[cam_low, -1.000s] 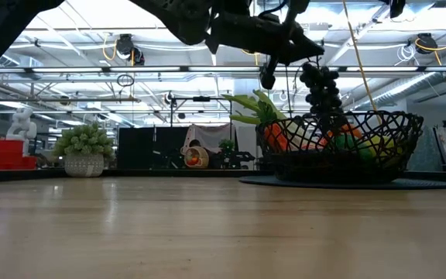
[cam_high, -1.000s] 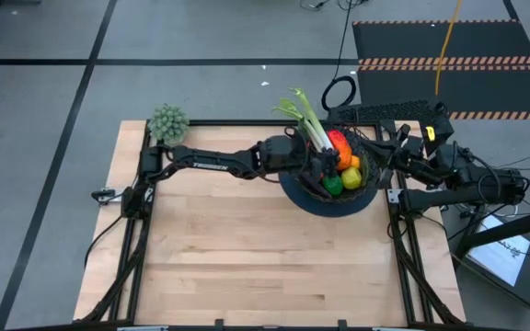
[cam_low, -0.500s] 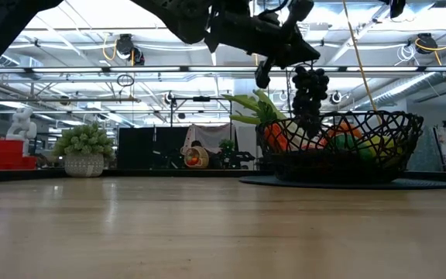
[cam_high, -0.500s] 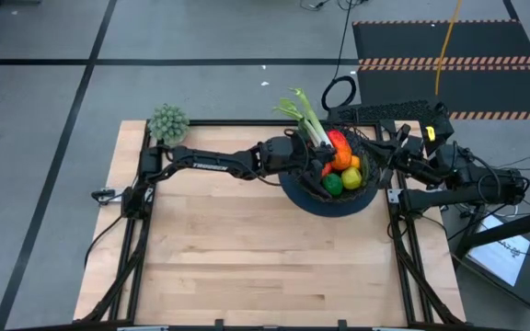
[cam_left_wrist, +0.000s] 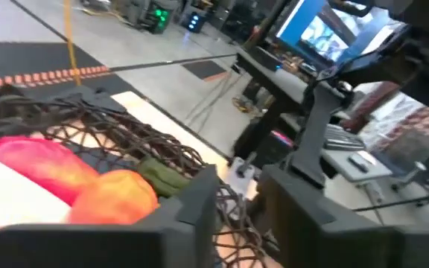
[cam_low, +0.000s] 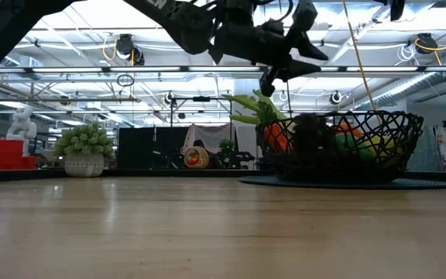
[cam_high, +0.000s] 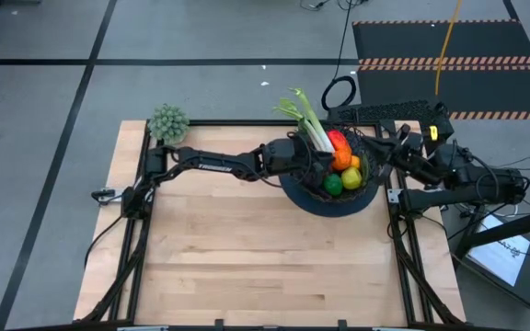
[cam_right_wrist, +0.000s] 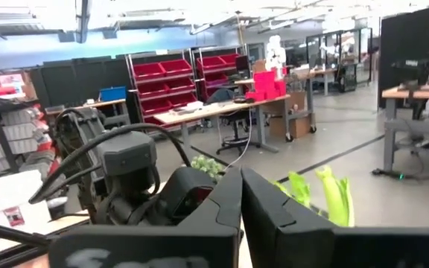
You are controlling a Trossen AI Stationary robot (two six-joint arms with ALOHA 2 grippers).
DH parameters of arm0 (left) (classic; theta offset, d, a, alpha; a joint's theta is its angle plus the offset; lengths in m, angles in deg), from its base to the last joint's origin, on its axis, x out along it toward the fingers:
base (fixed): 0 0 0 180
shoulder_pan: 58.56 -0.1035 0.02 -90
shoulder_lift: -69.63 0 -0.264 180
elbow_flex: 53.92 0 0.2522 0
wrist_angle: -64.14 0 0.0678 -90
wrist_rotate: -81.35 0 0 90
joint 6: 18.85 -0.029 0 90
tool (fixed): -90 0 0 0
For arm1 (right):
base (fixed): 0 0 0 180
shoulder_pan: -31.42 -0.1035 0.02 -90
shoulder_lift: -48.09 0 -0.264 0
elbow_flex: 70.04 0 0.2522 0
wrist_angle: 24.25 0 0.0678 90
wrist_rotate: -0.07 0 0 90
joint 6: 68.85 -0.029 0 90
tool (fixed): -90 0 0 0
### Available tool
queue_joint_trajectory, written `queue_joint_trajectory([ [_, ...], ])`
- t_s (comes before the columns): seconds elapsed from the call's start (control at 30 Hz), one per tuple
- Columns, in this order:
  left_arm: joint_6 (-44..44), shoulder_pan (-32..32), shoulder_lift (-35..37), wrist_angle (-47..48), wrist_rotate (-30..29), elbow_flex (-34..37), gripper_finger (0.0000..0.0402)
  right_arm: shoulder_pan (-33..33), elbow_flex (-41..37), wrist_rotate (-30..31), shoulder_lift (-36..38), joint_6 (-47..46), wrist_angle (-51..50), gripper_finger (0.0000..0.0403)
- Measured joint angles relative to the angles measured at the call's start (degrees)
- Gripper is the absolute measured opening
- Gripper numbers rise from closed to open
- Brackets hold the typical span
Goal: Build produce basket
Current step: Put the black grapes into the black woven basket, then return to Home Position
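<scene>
The black wire basket [cam_high: 368, 188] [cam_low: 397, 132] stands on a round dark mat at the table's far right. In it lie a white-green leek [cam_high: 309, 119] that sticks out over the far rim, a red fruit [cam_high: 339, 140], an orange [cam_high: 343, 161], a lime [cam_high: 333, 184], a lemon [cam_high: 351, 179] and the dark grapes [cam_low: 312, 139]. My left gripper [cam_high: 316, 167] [cam_low: 289, 66] hovers open above the basket's left part and touches nothing. Its wrist view shows the red fruit [cam_left_wrist: 39, 167], the orange [cam_left_wrist: 114, 197] and a green pickle [cam_left_wrist: 162, 175]. My right gripper [cam_right_wrist: 240, 201] waits shut at the table's right edge, beside the basket.
A pale bushy clump in a pot [cam_high: 168, 119] [cam_low: 84, 147] stands at the table's far left corner. The wide wooden table top [cam_high: 247, 248] lies bare in front of the basket. A black keyboard [cam_high: 385, 112] lies just beyond the far right edge.
The grapes hung from my left gripper above the basket, moved a little to the left, then dropped among the fruit inside. My left gripper has opened and let them go, staying above the basket. My right arm has kept still.
</scene>
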Motion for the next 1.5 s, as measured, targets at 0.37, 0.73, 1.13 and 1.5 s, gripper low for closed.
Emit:
queue_joint_trajectory([
  [0.37, 8.18, -4.98, 7.25, 3.0, 12.94, 0.0, 0.0219, 0.0, -0.02, -0.52, -6.39, -14.58, 0.52, 0.0],
  [0.73, -18.81, -8.86, 27.22, 39.55, 17.53, 0.0, 0.0095, 0.0, -0.02, -4.74, -11.09, -14.28, 3.6, 0.0],
  [1.13, -26.26, -8.14, 42.02, 75.0, 3.08, 0.48, 0.0003, -0.01, -0.02, -9.93, -10.71, -2.79, 7.8, 0.0],
  [1.5, -17.42, 1.62, 61.04, 59.46, 1.81, 26.86, 0.0002, 0.0, -5.43, -15.69, -10.63, -3.1, 12.93, 0.0],
])
